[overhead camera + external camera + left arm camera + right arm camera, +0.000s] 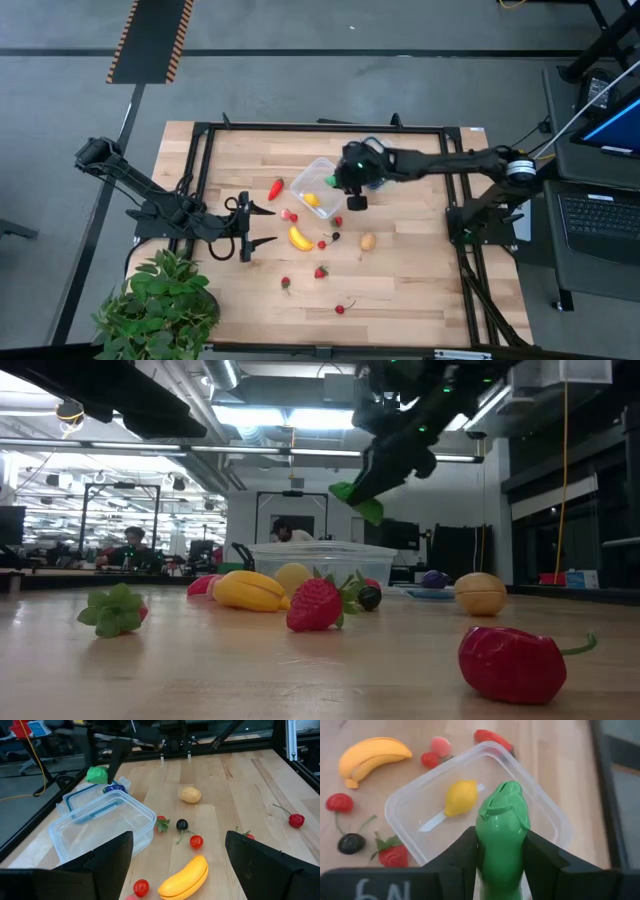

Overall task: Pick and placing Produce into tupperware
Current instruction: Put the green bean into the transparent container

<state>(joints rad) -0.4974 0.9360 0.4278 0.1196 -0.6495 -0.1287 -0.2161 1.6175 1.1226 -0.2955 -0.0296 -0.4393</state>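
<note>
My right gripper (338, 182) is shut on a glossy green toy vegetable (501, 827) and hangs over the clear tupperware tub (314, 184). In the low view the vegetable (357, 500) is well above the tub (320, 554). One yellow lemon (459, 797) lies on the tub's floor. More produce rests on the table: a banana (300, 238), a red pepper (275, 188), a tan potato (368, 241), strawberries and cherries. My left gripper (180, 847) waits open, high over the table left of the banana (184, 876). My right gripper pinches the green vegetable's lower body (500, 865) between its two fingers. The vegetable lies along the fingers, and its rounded end (504, 795) sticks out past the tips. The fingers slant down from the table's right side. The vegetable is lifted clear above the tub.
The flat clear lid with a blue-grey rim (82, 801) lies right behind the tub, with a blue-purple piece (114, 789) on it. A leafy potted plant (160, 305) stands at the near left corner. A black frame (205, 130) borders the table. Bare wood lies toward the near right.
</note>
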